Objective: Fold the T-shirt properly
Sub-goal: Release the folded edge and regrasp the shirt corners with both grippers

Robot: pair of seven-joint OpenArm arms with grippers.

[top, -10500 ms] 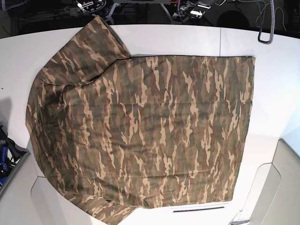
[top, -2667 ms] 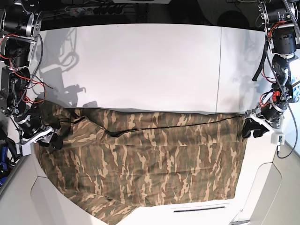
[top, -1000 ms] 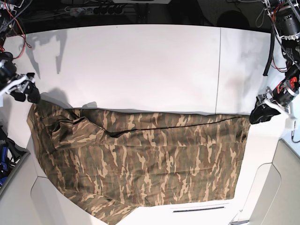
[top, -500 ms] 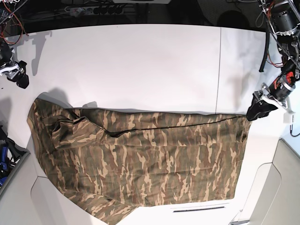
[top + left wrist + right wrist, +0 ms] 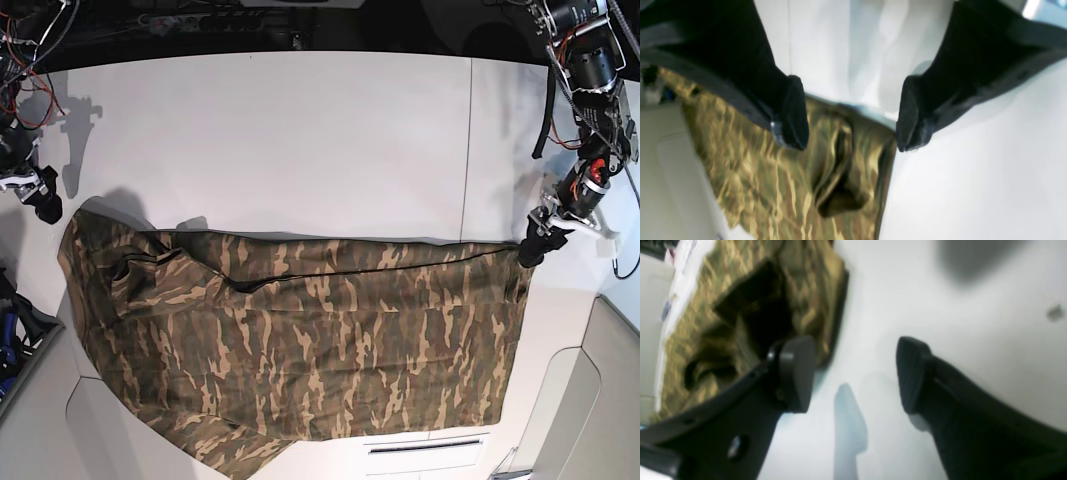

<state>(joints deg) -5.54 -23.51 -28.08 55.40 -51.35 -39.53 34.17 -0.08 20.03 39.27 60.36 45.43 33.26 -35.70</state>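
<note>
Camouflage cloth covers the near half of the white table (image 5: 300, 130): the T-shirt (image 5: 300, 340) lies doubled over on itself, its folded edge running straight across the middle of the base view from one side to the other. Both arms are clear of it. The left gripper (image 5: 535, 250) hangs just above the corner at that view's right end of the fold, its fingers (image 5: 791, 113) spread wide with nothing between them; in its wrist view the bunched corner sits directly below the gap. The right gripper (image 5: 42, 200) is just off the opposite end of the shirt, over bare table, equally wide and empty (its wrist view shows cloth only to one side of the jaws).

One lengthwise fold looks done, so the step in hand appears to be release and repositioning for the next fold. To do that well, the sleeve end at the base view's left wants attention: it is rumpled, with a dark crease and a rounded, uneven outline, and would be better flattened before anything is laid over it. Each next grasp should take both layers at a corner, and the two arms should lift and travel together so the edge stays straight.
</note>
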